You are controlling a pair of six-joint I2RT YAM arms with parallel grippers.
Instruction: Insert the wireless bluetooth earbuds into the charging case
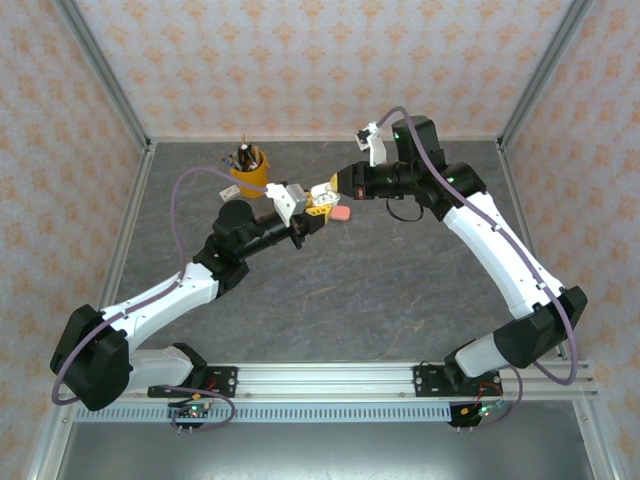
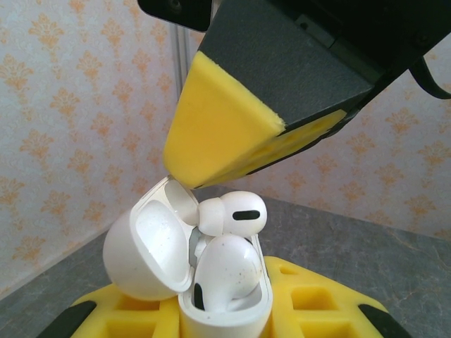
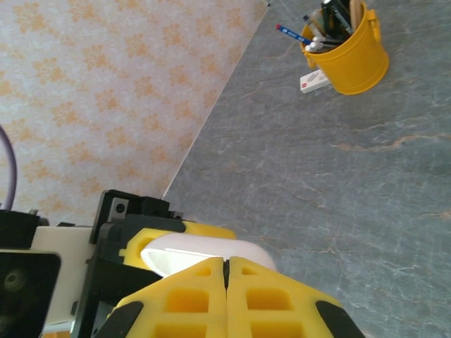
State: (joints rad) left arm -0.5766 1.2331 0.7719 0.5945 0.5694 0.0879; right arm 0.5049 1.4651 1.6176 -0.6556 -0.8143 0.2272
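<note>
The left gripper pinches the open white charging case. One white earbud sits in its well; the second earbud lies on top, not seated. The right gripper, jaws pressed together, is just above. The yellow cup holds pens.

Back of table, left of centre: yellow bucket-shaped plastic cup standing upright. It holds a bundle of pens and pencils, tips and caps projecting above the rim. A small white rectangular block with a red mark lies flat just beside the cup's base. Surface is a grey stone-patterned table top. Walls are cream wallpaper with an orange damask motif, framed by slanted aluminium posts.
</note>
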